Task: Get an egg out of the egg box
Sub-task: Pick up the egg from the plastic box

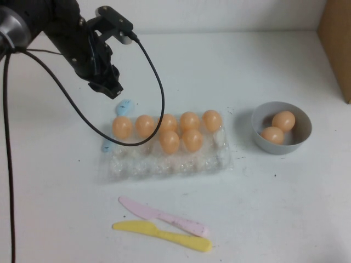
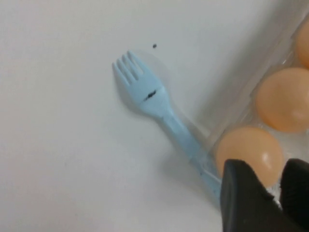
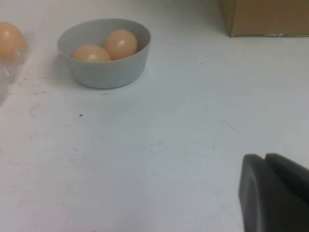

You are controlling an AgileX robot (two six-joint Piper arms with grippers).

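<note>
The left claw (image 1: 111, 87) hovers empty, nearly clenched, just beyond the egg box's (image 1: 164, 164) left end. The egg (image 1: 122, 127) sits there, among seven. Beside the box, the grey bowl (image 1: 299, 145) holds two. The right claw (image 3: 273, 193) is clenched over bare counter (image 3: 154, 145).

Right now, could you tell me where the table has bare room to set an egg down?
Bare table lies between the egg box and the bowl, in front of the bowl, and left of the knives. It is crowded at the box's left end: fork, cable, left gripper. The shut right gripper hovers over bare table.
</note>
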